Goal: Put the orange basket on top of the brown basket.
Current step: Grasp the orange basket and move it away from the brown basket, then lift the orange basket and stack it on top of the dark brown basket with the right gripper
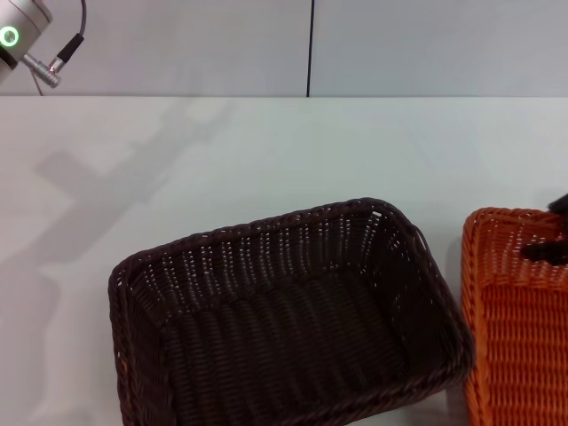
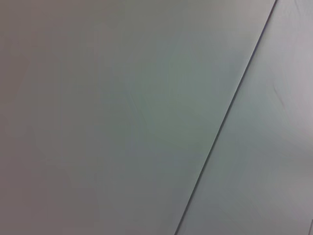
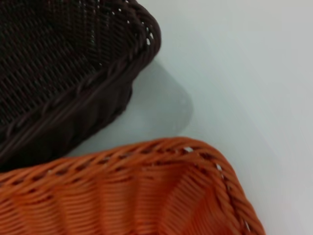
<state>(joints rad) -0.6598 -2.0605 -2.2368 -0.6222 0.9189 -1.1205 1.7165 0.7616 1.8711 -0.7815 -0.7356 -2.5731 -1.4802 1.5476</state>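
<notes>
Sitting on the white table [image 1: 266,151] is the brown basket [image 1: 284,311], open side up and with nothing in it; it is turned a little, so one corner points to the far right; just beside it, on the robot's right, sits the orange basket [image 1: 515,328], and the head view's edge cuts it off; the two baskets are close, with a thin strip of table between them; the orange basket is on the table, not on top of the brown one.

The right gripper [image 1: 548,240] shows only as small dark bits at the right edge, over the far rim of the orange basket; I cannot tell how wide it is open or if it holds the rim; the right wrist view looks down on that orange rim [image 3: 146,156] and a corner of the brown basket [image 3: 73,73].

The left arm [image 1: 27,40] is up in the far left corner, away from both baskets; its gripper is not seen.
</notes>
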